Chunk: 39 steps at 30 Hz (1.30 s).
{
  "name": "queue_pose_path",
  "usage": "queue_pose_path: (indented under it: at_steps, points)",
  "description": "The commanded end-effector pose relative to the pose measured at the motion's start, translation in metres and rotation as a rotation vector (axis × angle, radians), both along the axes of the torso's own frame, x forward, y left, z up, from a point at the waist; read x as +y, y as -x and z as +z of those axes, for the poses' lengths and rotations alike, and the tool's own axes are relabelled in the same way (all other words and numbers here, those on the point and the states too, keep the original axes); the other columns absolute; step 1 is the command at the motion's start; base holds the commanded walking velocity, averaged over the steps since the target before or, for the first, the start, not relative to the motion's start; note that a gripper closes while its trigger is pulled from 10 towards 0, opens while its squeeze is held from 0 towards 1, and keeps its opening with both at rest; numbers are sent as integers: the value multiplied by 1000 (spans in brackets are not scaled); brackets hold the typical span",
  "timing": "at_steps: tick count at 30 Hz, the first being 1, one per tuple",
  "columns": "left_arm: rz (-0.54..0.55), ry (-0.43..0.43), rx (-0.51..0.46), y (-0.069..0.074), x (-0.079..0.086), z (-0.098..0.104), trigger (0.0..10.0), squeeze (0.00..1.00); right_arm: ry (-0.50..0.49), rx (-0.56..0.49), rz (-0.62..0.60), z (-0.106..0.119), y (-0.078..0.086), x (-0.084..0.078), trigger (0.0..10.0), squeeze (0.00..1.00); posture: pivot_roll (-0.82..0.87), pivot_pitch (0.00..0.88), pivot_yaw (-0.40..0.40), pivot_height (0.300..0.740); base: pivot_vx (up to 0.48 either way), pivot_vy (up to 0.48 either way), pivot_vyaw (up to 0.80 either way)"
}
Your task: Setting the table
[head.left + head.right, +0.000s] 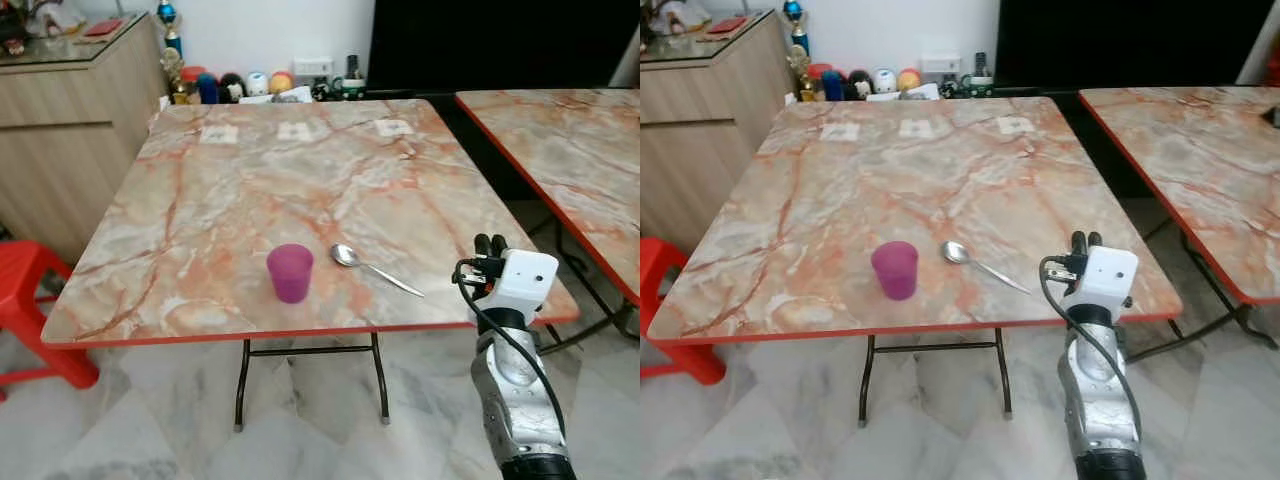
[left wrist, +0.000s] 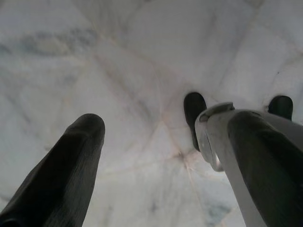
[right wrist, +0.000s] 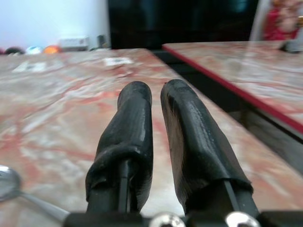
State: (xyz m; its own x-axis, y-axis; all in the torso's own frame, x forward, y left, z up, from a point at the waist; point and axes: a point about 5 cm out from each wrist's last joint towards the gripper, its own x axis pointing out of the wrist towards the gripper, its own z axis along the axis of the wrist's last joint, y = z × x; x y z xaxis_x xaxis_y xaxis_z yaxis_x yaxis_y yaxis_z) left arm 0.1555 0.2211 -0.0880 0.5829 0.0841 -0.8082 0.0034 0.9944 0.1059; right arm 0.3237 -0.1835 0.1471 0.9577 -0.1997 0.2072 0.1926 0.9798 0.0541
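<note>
With cup (image 1: 290,272) and spoon (image 1: 373,268) already on the table (image 1: 250,190), the clenched, empty right gripper (image 1: 490,243) hovers beside the spoon's handle, likely needing another item next.

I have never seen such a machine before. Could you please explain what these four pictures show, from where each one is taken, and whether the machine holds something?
This is a humanoid robot with two silver arms. Each arm ends in a gripper of two long black fingers. The two wide pictures come from a stereo camera on its head and look down at an orange-veined marble-pattern table. On the table stand a small purple plastic cup and, to its right, a silver metal spoon. The right gripper is raised at the table's near right edge; its wrist camera shows its fingers nearly together, holding nothing. The left wrist camera looks down at the pale marble floor, past the left gripper, which is open and empty.
</note>
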Motion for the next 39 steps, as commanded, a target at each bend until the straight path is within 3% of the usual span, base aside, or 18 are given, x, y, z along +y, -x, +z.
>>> queue_pose_path:
  at_steps: [1,10,18,22,29,30,31,32,33,36,37,38,39]
  points:
    - [0,-5,39,9,2,-3,10000,0,4,-2,17,0,0,5,10000,0,6,92,-5,740,311,0,587]
    - [2,-3,38,9,2,-4,10000,0,-8,12,37,-2,-1,8,10000,0,6,95,-8,740,297,0,190]
    - [1,-3,36,9,1,-4,10000,0,8,19,53,-3,-1,7,10000,0,3,96,-10,740,0,0,230]
    - [-2,-3,37,9,1,-4,10000,0,-6,28,47,-4,-1,4,10000,0,3,96,-10,740,0,0,0]
    - [-4,-4,39,8,1,-4,10000,0,52,120,102,-11,-7,-10,10000,0,5,98,-10,740,0,0,0]
    - [-5,-4,40,8,1,-4,10000,0,61,122,132,-10,-8,-13,10000,122,4,99,-8,740,0,0,0]
    - [-6,-5,40,8,1,-3,10000,0,63,121,162,-7,-9,-16,10000,565,5,100,-7,740,0,0,0]
    - [-6,-5,40,8,1,-3,10000,0,63,121,162,-7,-9,-16,10000,565,5,100,-7,740,0,0,0]
    - [-6,-5,40,8,2,-3,10000,0,53,131,188,-7,-10,-17,10000,1000,5,100,-7,740,0,0,0]
    - [-7,-6,39,8,2,-3,10000,0,95,185,280,-7,-14,-21,10000,1000,3,101,-2,740,0,0,0]
    - [-7,-6,39,8,2,-3,10000,0,106,213,320,-8,-15,-22,10000,820,4,102,0,740,0,0,0]
    - [-7,-6,39,8,2,-3,10000,0,106,213,320,-8,-15,-22,10000,820,4,102,0,740,0,0,0]
    - [-8,-7,40,8,2,-3,10000,0,126,237,343,-10,-16,-24,10000,0,4,102,1,740,0,0,0]
